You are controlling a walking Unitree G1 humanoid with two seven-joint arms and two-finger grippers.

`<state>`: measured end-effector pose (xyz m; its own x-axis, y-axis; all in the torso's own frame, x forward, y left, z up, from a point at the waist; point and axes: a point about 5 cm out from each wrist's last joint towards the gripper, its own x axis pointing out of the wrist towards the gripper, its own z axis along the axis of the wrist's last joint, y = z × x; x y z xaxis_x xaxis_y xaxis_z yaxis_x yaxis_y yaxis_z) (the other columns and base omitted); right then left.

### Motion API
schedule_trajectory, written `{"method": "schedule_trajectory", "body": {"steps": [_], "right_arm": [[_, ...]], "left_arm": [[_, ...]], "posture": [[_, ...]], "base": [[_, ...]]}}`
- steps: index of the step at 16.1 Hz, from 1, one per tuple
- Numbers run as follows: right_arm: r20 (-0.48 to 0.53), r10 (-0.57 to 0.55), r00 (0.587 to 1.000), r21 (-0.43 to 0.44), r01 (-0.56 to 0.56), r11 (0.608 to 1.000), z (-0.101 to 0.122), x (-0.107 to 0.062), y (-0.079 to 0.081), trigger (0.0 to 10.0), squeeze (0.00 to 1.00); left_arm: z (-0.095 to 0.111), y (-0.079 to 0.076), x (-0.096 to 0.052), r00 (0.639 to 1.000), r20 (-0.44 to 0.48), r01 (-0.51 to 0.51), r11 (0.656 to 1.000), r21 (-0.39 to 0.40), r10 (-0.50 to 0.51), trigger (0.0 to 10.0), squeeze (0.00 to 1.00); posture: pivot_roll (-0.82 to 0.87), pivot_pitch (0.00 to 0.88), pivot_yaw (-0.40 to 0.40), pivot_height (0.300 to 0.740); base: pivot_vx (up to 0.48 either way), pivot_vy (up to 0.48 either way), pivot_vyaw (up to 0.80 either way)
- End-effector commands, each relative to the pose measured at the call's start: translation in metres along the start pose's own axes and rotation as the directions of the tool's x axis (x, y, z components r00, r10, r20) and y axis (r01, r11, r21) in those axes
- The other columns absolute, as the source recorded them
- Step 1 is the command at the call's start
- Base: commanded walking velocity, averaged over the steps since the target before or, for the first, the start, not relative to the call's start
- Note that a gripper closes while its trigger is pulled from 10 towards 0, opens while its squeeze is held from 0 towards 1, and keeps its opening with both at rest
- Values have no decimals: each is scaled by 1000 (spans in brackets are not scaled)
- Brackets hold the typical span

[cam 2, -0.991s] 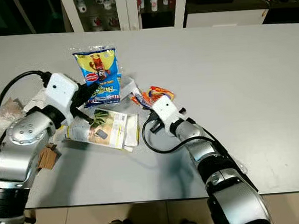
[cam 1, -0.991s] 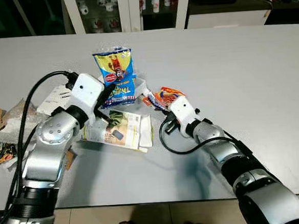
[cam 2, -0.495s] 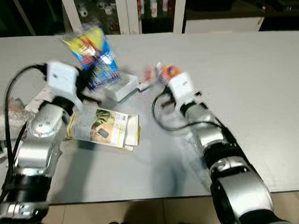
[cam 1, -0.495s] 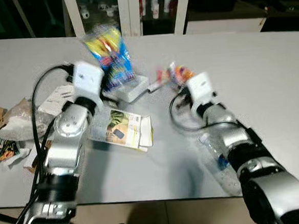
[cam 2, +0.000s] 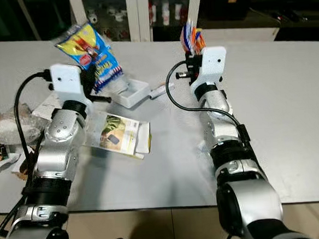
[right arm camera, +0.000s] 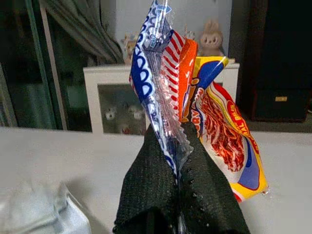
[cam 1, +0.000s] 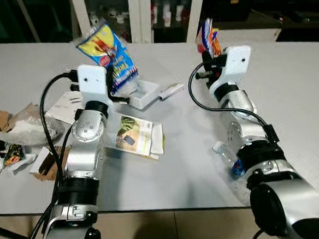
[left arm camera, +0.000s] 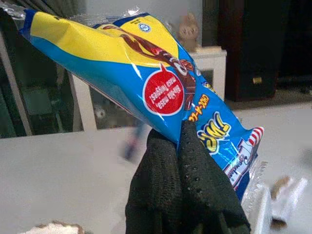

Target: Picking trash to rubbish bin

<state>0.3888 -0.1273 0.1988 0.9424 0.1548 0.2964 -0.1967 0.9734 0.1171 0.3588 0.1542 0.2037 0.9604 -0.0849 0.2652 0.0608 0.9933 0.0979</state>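
Observation:
A blue and yellow snack bag [cam 1: 104,53] hangs tilted above the grey table [cam 1: 290,116], pinched near its lower edge by my left gripper [cam 1: 115,85], which is shut on it. The left wrist view shows the same bag [left arm camera: 161,87] clamped between the black fingers [left arm camera: 195,175]. My right gripper [cam 1: 208,55] is raised over the table's far middle, shut on an orange, red and blue wrapper [cam 1: 206,35] that stands upright out of it. In the right wrist view the wrapper [right arm camera: 214,122] sticks up from between the fingers [right arm camera: 151,180].
A white open box [cam 1: 144,93] and a small white tube [cam 1: 171,89] lie under the raised bag. A printed flat carton [cam 1: 136,138] lies near my left arm. Crumpled paper and wrappers [cam 1: 15,138] pile at the table's left edge. A clear bottle [cam 1: 227,154] lies by my right forearm.
My right gripper has risen off the table, carrying its packet up with it. The white box that was under the snack bag is now uncovered.

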Motion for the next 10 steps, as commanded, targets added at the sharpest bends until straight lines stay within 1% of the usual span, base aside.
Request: {"method": "schedule_trajectory", "body": {"steps": [1, 4, 6, 7, 8, 10], "right_arm": [[9, -62, 998, 46, 61, 997, -4, -9, -10, 10000, 0], [17, -94, 995, 74, 92, 993, -11, -24, -14, 10000, 0], [15, -103, 995, 58, 102, 993, -16, -33, -14, 10000, 0], [7, -108, 994, 55, 107, 993, -17, -34, -14, 10000, 0], [-17, -122, 992, 57, 123, 991, -24, -41, -15, 10000, 0], [-29, -139, 990, 57, 141, 988, -26, -46, -17, 10000, 0]], "left_arm": [[-3, 3, -3, 999, 10, -32, 999, -17, 32, 10000, 0], [-12, -2, -12, 1000, 9, -21, 1000, -20, 21, 10000, 0], [-21, -6, -18, 1000, -22, -13, 1000, -17, 13, 10000, 0], [-22, -6, -19, 1000, -23, -14, 1000, -20, 14, 10000, 0], [-27, -7, -23, 999, -41, -14, 1000, -13, 14, 10000, 0], [-29, -3, -28, 999, -43, -17, 1000, -6, 17, 10000, 0]], "posture": [[70, 0, -35, 740], [55, 0, -30, 740], [51, 0, -27, 740], [51, 0, -27, 740], [54, 0, -24, 740], [55, 0, -21, 740]], "base": [[0, 0, 0], [0, 0, 0], [0, 0, 0], [0, 0, 0], [0, 0, 0], [0, 0, 0]]}}
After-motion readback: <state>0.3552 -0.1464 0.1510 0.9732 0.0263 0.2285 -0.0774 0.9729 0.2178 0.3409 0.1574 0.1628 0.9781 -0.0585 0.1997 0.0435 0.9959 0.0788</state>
